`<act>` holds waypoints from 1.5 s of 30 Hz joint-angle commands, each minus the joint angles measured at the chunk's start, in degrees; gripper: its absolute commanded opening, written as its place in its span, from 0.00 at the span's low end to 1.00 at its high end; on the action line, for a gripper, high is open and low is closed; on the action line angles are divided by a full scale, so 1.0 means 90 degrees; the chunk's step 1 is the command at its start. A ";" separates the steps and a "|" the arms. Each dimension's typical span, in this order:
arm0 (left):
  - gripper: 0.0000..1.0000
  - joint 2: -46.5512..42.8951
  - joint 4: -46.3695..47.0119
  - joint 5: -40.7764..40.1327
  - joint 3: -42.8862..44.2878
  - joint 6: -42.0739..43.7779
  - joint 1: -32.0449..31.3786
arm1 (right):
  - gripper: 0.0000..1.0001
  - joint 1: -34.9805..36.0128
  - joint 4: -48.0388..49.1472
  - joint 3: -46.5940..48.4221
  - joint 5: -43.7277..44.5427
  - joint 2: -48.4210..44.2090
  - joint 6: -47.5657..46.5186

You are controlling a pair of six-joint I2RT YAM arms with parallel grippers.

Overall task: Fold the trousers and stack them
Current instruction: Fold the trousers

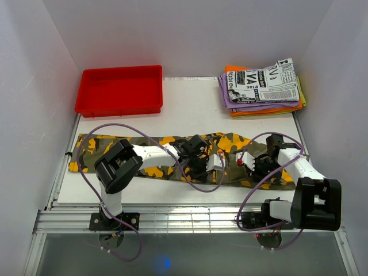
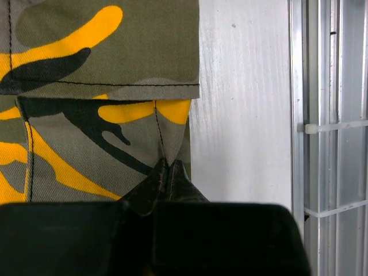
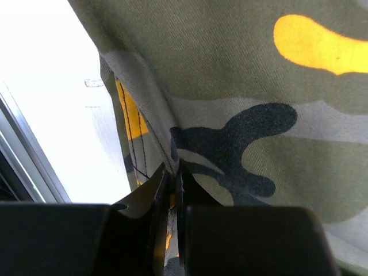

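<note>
Left gripper [image 2: 167, 175] and right gripper [image 3: 172, 178], jaws clamped tight, each pinch cloth of the camouflage trousers [image 1: 92, 150], which lie stretched lengthwise across the near half of the white desk [image 1: 190, 109], well apart from the folded stack [image 1: 261, 86].

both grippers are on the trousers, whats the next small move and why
Probably open both together and let go. The left gripper and right gripper are each shut on the trousers, which lie flat on the table.
</note>
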 commanded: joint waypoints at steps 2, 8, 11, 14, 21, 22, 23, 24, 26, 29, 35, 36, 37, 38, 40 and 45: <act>0.00 0.0555 -0.0495 -0.0076 -0.0174 -0.0295 0.0256 | 0.08 0.0037 -0.0498 0.0476 0.0004 -0.0312 -0.0388; 0.00 0.0428 -0.0671 0.0022 -0.0320 -0.0296 0.0588 | 0.08 0.0037 -0.1153 0.0477 0.0335 -0.0791 -0.0984; 0.00 0.0282 -0.0719 0.0022 -0.0379 -0.0199 0.0608 | 0.21 0.0037 -0.1105 0.0126 0.0648 -0.0889 -0.1178; 0.02 0.0194 -0.0827 0.0012 -0.0370 -0.0199 0.0608 | 0.51 0.0027 -0.1046 -0.0002 0.0766 -0.0948 -0.0995; 0.30 -0.0002 -0.1119 -0.0046 -0.0467 -0.0335 0.0764 | 0.79 -0.0002 -0.1066 0.0915 0.0405 -0.1075 0.0175; 0.35 -0.0060 -0.1130 -0.0037 -0.0496 -0.0345 0.0784 | 0.80 -0.0060 -0.1172 0.1061 0.0346 -0.1104 0.0294; 0.38 -0.0138 -0.1149 -0.0017 -0.0506 -0.0364 0.0813 | 0.79 -0.0109 -0.1231 0.1198 0.0288 -0.1123 0.0392; 0.40 -0.0313 -0.1140 -0.0017 -0.0506 -0.0374 0.0823 | 0.79 -0.0148 -0.1299 0.1441 0.0190 -0.1153 0.0490; 0.45 -0.0480 -0.1159 0.0022 -0.0419 -0.0442 0.0833 | 0.78 -0.0265 -0.1504 0.1638 0.0141 -0.1202 0.0705; 0.48 -0.0724 -0.1257 0.0110 -0.0097 -0.0560 0.0833 | 0.75 -0.0538 -0.1797 0.1902 0.0228 -0.1192 0.0686; 0.50 -0.0764 -0.1510 0.0227 0.0528 -0.0784 0.0833 | 0.64 -0.2139 -0.1965 0.1727 0.0755 -0.0841 -0.1057; 0.51 -0.0735 -0.1540 0.0217 0.0645 -0.0785 0.0833 | 0.64 -0.2334 -0.1848 0.1688 0.0843 -0.0753 -0.1246; 0.51 -0.0705 -0.1540 0.0217 0.0704 -0.0794 0.0833 | 0.64 -0.2665 -0.1808 0.1678 0.0960 -0.0549 -0.1402; 0.51 -0.0647 -0.1540 0.0188 0.0763 -0.0804 0.0843 | 0.64 -0.2794 -0.1789 0.1745 0.1000 -0.0431 -0.1549; 0.52 -0.0550 -0.1540 0.0140 0.0910 -0.0862 0.0862 | 0.65 -0.3096 -0.1740 0.1843 0.1098 -0.0159 -0.1852; 0.53 -0.0091 -0.1530 0.0071 0.0939 -0.0950 0.1116 | 0.66 -0.3381 -0.1496 0.1873 0.1371 0.0126 -0.2311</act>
